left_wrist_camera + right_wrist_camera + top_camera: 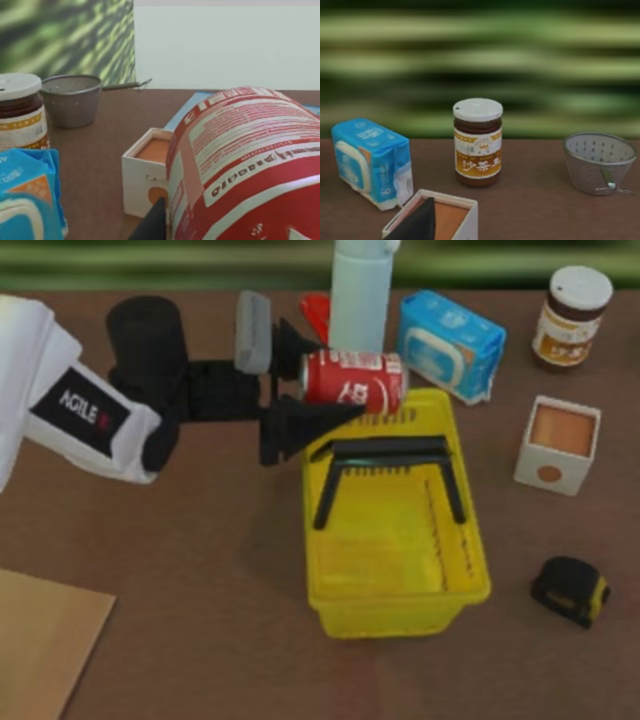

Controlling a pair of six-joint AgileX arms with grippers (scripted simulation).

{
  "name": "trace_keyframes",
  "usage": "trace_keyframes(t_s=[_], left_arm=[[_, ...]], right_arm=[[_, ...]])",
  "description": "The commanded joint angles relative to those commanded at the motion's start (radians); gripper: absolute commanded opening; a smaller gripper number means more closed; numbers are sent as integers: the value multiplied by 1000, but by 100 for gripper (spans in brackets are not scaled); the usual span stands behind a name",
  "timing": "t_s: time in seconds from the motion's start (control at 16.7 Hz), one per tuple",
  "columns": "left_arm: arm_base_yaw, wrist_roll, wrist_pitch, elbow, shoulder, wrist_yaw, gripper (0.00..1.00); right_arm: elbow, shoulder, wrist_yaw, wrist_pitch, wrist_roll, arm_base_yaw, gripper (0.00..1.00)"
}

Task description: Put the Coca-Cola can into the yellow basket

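Coca-Cola can (354, 380) lying sideways, clamped in left gripper (312, 380) jaws (closed onto it), over yellow basket (397, 598) far rim.

Red cylindrical Coca-Cola can (354, 381) showing white script; bright yellow slotted plastic basket (398, 606) carrying black handles; blue-and-white wipes pack (451, 344); white-lidded brown-labelled jar (571, 316); white open box (558, 444) showing orange inside; brown counter (200, 580).

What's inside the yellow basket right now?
Only bare yellow floor shows inside the yellow basket; its folded black handles hide a strip. The Coca-Cola can, held by the left gripper, overlaps its far rim.
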Motion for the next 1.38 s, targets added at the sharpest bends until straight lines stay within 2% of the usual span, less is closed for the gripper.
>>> trace_keyframes(t_s=[0.06,0.84,1.38], left_arm=[[0,0,0,0,0,0,0],[0,0,0,0,0,0,98],[-3,1,-1,1,-2,-2,100]], right_arm=[[0,0,0,0,0,0,100],[0,0,0,0,0,0,100],[0,0,0,0,0,0,100]])
